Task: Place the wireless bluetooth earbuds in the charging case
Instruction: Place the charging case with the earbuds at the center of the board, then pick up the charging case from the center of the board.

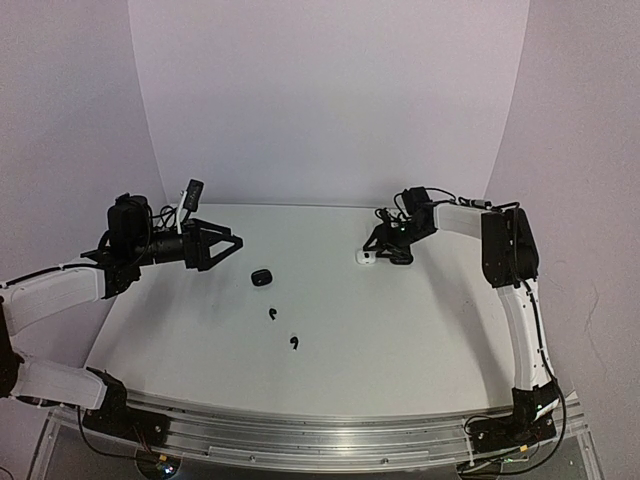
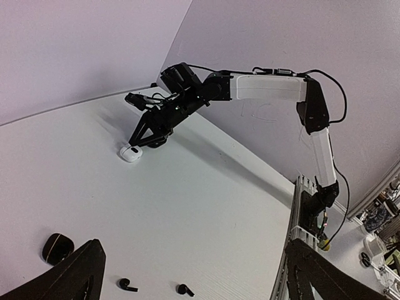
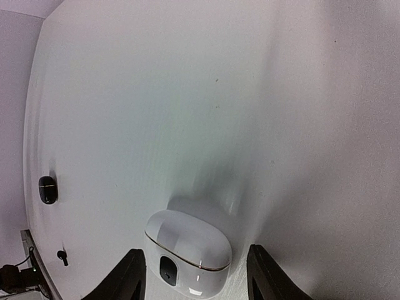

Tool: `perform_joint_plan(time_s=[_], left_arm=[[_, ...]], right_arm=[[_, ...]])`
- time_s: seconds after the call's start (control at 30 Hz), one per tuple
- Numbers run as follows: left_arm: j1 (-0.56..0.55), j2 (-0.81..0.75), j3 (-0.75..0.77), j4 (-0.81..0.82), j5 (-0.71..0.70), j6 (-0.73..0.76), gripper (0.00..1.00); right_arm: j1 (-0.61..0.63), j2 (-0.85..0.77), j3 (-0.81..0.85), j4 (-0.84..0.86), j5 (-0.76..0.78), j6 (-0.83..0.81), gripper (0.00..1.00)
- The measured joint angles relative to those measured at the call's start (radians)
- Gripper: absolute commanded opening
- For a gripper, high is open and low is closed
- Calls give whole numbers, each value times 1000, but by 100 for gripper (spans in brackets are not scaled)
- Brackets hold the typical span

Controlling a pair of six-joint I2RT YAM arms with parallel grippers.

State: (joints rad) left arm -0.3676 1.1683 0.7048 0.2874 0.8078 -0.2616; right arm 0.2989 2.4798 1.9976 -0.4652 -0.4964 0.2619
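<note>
A white charging case (image 3: 187, 253) lies shut on the table, a dark oval on its near side. My right gripper (image 3: 194, 250) is open and straddles it, a finger (image 3: 128, 275) on each side with a gap to the case. From above, the same white case (image 1: 366, 258) sits under the right gripper (image 1: 385, 252). A black charging case (image 1: 261, 277) lies left of centre. Two black wireless bluetooth earbuds (image 1: 272, 314) (image 1: 294, 343) lie loose nearer the front. My left gripper (image 1: 232, 243) hangs wide open, holding nothing, left of the black case.
The left wrist view shows the black case (image 2: 57, 247), both earbuds (image 2: 127, 285) (image 2: 184, 289) and the aluminium rail (image 2: 300, 212) at the table's near edge. Pale walls close in the back and sides of the white table (image 1: 400, 330).
</note>
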Motion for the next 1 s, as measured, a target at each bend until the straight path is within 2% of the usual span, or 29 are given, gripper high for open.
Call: perform_joint_plan(time_s=[0.1, 0.2, 0.3, 0.33, 0.37, 0.4, 0.57, 0.67, 0.77, 1.0], left_arm=[[0, 0, 0, -12, -9, 34, 96], [1, 25, 18, -79, -26, 129, 95], [14, 122, 110, -241, -24, 290, 97], [25, 168, 152, -305, -23, 357, 98], [38, 216, 197, -373, -23, 431, 99], [51, 267, 248, -442, -27, 501, 99], [96, 536, 490, -697, -109, 830, 99], [94, 722, 686, -846, -140, 942, 97], [82, 875, 831, -891, -183, 1018, 97], [-3, 927, 819, -893, -289, 1142, 97]], right_arm=[[2, 0, 14, -7, 1, 0, 60], [9, 0, 65, -23, 4, -2, 67], [27, -9, 146, -23, 6, -14, 80], [35, -20, 165, -21, 8, -21, 91], [44, -40, 176, -19, 11, -31, 97], [54, -62, 180, -18, 14, -38, 98], [114, -213, 157, 5, 38, -100, 98], [147, -321, 77, 40, 54, -127, 98], [175, -421, -27, 62, 81, -158, 98], [206, -546, -251, 103, 143, -188, 98]])
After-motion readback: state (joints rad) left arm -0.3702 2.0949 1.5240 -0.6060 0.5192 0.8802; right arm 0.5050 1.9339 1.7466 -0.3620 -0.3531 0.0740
